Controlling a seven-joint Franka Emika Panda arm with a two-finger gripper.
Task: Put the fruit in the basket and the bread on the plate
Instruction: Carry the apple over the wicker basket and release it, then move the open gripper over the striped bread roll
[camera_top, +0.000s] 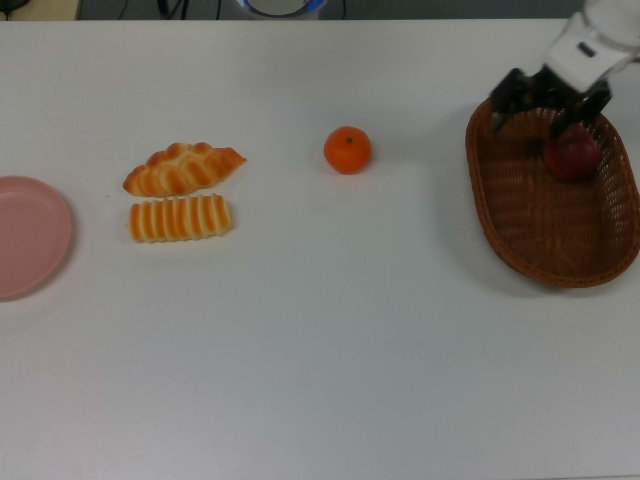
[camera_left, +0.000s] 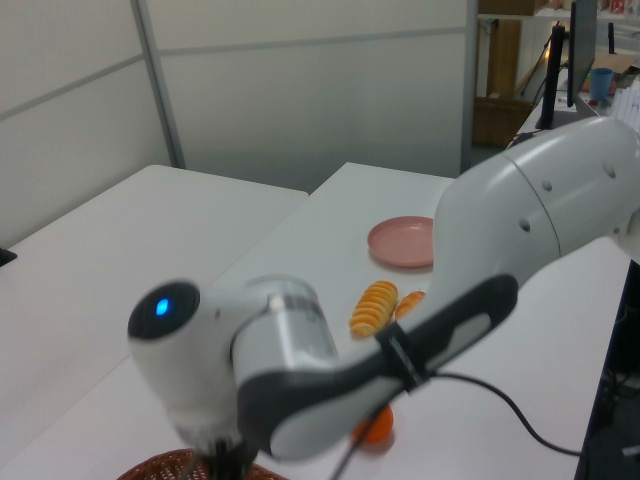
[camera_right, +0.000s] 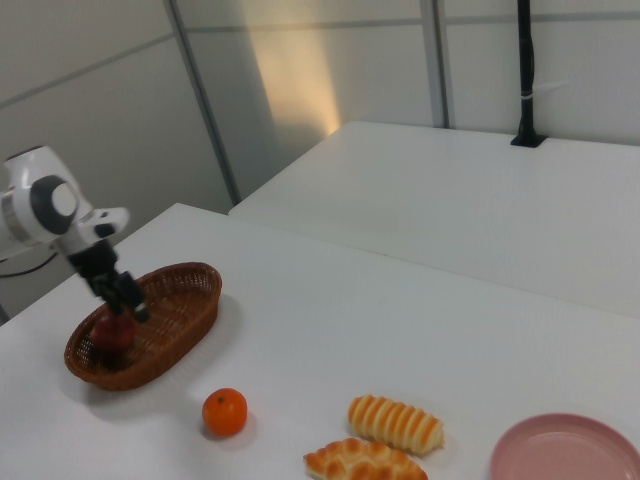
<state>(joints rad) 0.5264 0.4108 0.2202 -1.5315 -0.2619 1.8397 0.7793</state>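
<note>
On the white desk (camera_top: 320, 350), in the top view, the striped loaf (camera_top: 180, 218) lies nearest, with the braided loaf (camera_top: 184, 168) just beyond it. The pink plate (camera_top: 30, 235) sits at the top view's left edge, well apart from both. The mandarin (camera_top: 347, 149) rests mid-desk. At the top view's right, the apple (camera_top: 572, 155) lies inside the wicker basket (camera_top: 520, 235). The gripper (camera_top: 548, 104) hovers over the basket's far rim, fingers spread wide and holding nothing, apart from the apple. The release appears complete. To proceed well, the arm should lift clear of the rim before crossing to the mandarin, then centre the open fingers over it.
</note>
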